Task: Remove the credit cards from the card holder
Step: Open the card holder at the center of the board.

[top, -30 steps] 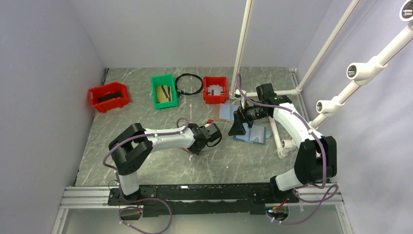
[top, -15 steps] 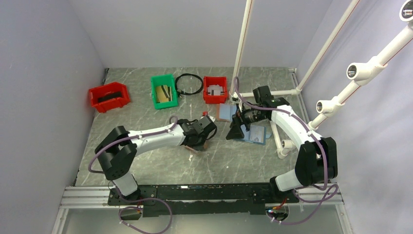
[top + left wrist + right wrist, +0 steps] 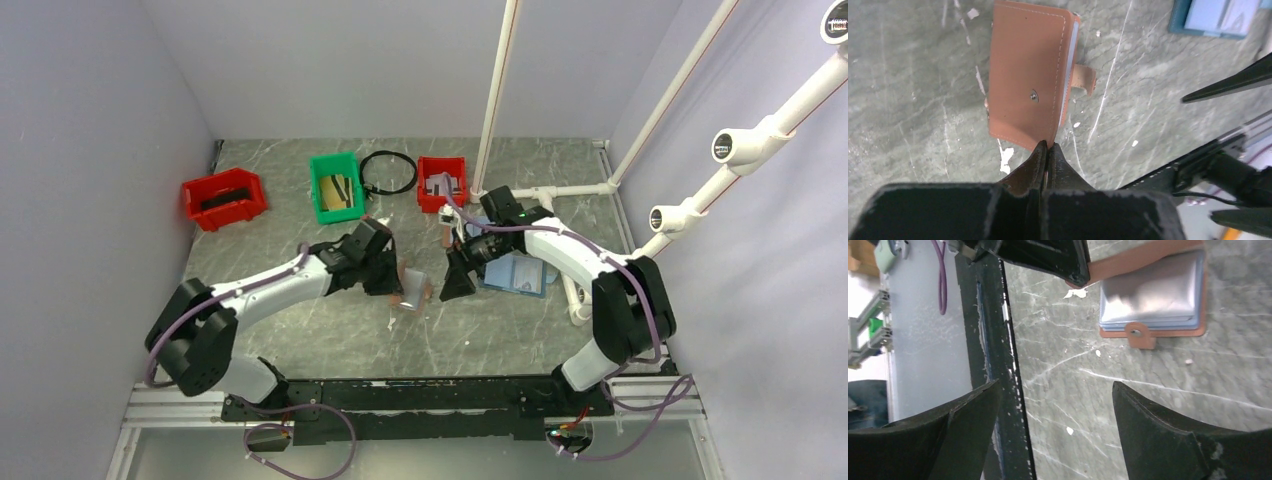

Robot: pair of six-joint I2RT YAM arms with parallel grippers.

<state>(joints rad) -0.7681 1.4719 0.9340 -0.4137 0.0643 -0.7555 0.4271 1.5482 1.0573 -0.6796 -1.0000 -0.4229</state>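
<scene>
While the left gripper (image 3: 1047, 146) is pinched shut on the very corner of the card holder (image 3: 412, 292), fingertips meeting on the reddish-brown cover (image 3: 1023, 90), the right gripper (image 3: 1055, 385) hangs with its jaws spread wide and nothing between them. From the right wrist, the holder lies ahead of the open fingers and off to one side. Its pale blue pocket pages (image 3: 1148, 292) show under the cover edge that the left fingers hold, and the side tab (image 3: 1140, 335) points back at the jaws. No credit cards can be made out as separate pieces; I judge they sit in those pockets.

Now the dangers. That hold is only a sliver of cover, so any pull could slip it free and let the flap drop shut. Lift too hard and the whole holder may come up instead of opening, leaving the right fingers nothing steady to pick from. The two grippers are near each other, so a straight advance could knock them together. Wide jaws closing on a glossy page might take the page or the tab, not a card. The blue-covered holder (image 3: 1208, 17), beyond the left fingertips and to their right, is the wrong target if the right arm drifts.
</scene>
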